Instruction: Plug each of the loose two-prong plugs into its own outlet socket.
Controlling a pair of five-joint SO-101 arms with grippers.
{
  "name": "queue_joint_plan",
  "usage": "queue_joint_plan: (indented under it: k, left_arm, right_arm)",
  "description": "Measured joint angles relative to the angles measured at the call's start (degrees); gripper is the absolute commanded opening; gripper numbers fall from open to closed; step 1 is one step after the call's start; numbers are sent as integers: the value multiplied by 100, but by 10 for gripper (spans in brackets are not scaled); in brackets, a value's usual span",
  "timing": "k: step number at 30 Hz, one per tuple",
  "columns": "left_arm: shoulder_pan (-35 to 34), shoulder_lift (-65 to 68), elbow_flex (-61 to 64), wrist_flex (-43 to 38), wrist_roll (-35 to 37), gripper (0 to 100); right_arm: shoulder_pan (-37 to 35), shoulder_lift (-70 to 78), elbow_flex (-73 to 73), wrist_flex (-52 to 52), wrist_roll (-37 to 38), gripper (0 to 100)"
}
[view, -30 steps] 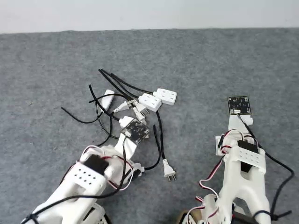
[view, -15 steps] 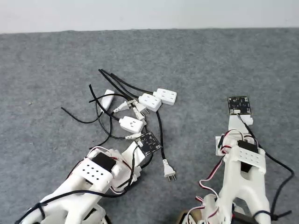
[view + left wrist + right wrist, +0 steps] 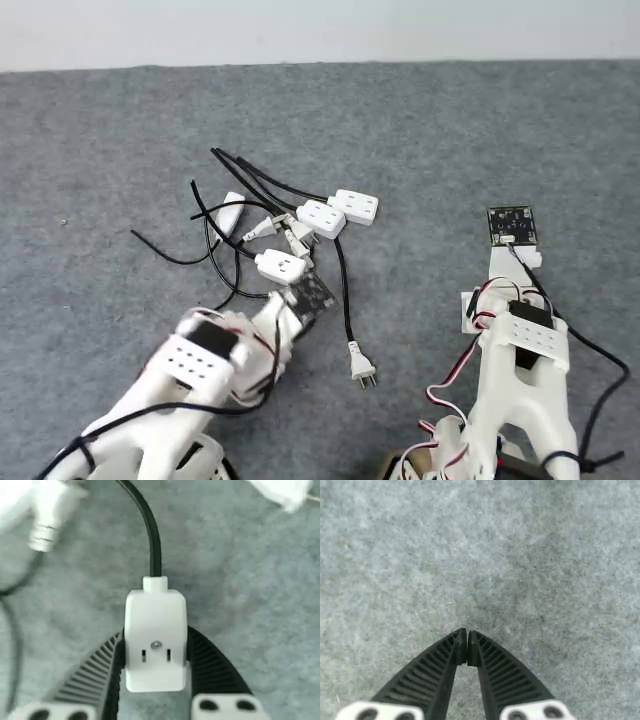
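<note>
Evidently my left tool [image 3: 155,636] has its fingers [image 3: 107,662] pressed against both flanks of an outlet socket [image 3: 155,620]. The socket lies flat on the carpet [image 3: 500,130], just left of centre in the high view, among tangled black cords [image 3: 225,215].

To do this well, I judge the hold should be square and low on the body. That leaves the slotted face bare, and the socket cannot twist when prongs push in. The loose plug [image 3: 362,372] lies at lower centre, near enough for my other arm.

My left arm stretches from the lower left towards the centre, wrist low. My right arm stands at the lower right, its right tool [image 3: 467,647] closed on nothing above bare carpet.
</note>
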Motion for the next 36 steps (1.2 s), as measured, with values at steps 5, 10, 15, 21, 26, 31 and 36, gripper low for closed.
queue_joint_plan:
  k: [5,10,15,21,26,31,36]
  left_arm:
    - [-818,0,-774,193,-800,13]
    - [-1160,0,-1178,-360,308,13]
    - [-914,9,-668,-1820,2980,13]
    - [-88,9,413,-3376,4246,13]
    - [97,-35,519,-3024,4554,13]
    - [492,-53,369,-1679,5029,73]
    - [580,35,369,-1644,5152,291]
  right_arm:
    - [0,0,0,0,0,9]
    - [0,0,0,0,0,9]
    - [0,0,0,0,0,9]
    - [0,0,0,0,0,9]
    - [0,0,0,0,0,11]
    - [0,0,0,0,0,11]
    - [0,0,0,0,0,11]
